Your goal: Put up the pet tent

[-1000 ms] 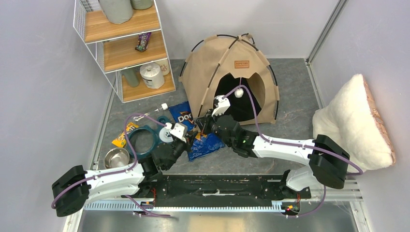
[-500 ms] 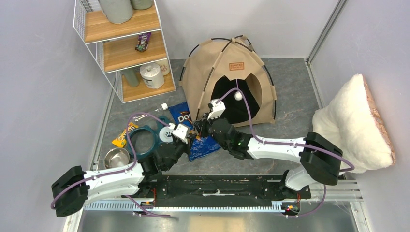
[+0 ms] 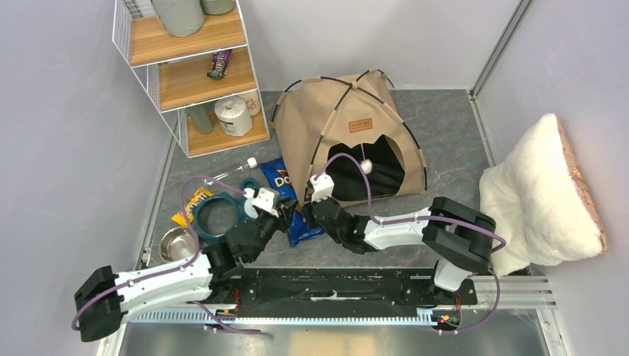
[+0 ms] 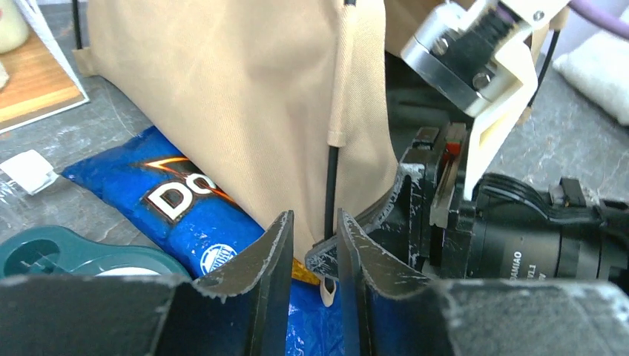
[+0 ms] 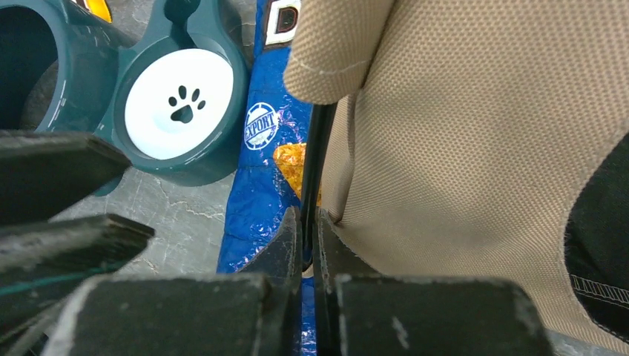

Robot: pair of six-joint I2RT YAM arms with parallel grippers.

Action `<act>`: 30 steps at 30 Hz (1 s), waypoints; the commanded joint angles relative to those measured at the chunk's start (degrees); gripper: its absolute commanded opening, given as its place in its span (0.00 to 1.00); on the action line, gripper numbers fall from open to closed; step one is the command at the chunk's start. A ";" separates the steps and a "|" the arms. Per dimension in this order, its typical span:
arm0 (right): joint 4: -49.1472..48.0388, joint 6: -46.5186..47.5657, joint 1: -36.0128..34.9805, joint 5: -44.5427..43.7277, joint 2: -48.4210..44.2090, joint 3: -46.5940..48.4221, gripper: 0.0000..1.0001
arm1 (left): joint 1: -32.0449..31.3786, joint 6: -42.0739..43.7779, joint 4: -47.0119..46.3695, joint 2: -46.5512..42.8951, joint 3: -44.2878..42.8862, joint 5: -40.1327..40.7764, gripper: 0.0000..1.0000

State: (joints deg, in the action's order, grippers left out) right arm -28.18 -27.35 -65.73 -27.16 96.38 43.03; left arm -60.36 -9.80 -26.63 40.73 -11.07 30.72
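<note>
The tan pet tent [image 3: 319,126] stands at the back middle, leaning, with its black poles in their sleeves, a brown patch [image 3: 361,125] and a white pom-pom [image 3: 366,167] hanging over the dark doorway. My right gripper [image 3: 305,212] is shut on the lower end of the tent's front-left black pole [image 5: 317,148], at the tent's near left corner [image 5: 460,148]. My left gripper [image 3: 286,218] is right beside it, jaws slightly apart. In the left wrist view the pole [image 4: 331,185] and the tan fabric [image 4: 245,96] lie just beyond my left gripper [image 4: 313,256], which holds nothing.
A blue Doritos bag [image 3: 280,176] lies under the tent corner and both grippers. A teal pet bowl stand [image 3: 215,215] and a steel bowl [image 3: 178,242] sit to the left. A wire shelf [image 3: 200,81] stands at the back left. A fluffy white cushion [image 3: 541,185] leans at the right.
My right gripper has moved down with the pole, and the tent has tilted and flattened toward the front. My left gripper has shifted slightly left, staying beside it.
</note>
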 commanded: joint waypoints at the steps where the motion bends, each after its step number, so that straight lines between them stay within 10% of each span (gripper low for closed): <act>1: -0.02 1.47 -0.80 -2.40 -0.46 0.03 0.12 | -0.07 -2.14 -0.01 -3.56 0.25 4.90 0.35; 16: 14.30 -2.97 -0.97 -5.31 -16.98 -0.37 0.67 | -0.04 -1.97 1.76 -8.09 0.26 8.75 0.48; 24: 19.53 -1.73 -0.89 -6.69 -18.96 3.27 0.66 | -0.04 -3.27 1.63 -8.03 0.35 10.42 0.80; 30: 22.69 -1.34 -0.89 -7.27 -19.47 6.74 0.60 | -0.09 -3.39 2.34 -8.50 -0.09 10.00 0.82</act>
State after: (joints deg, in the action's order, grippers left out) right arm -7.66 -29.32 -66.61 -32.42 78.06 45.54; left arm -60.36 -11.46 -23.83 32.86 -10.87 39.07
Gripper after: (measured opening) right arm 0.607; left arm 0.820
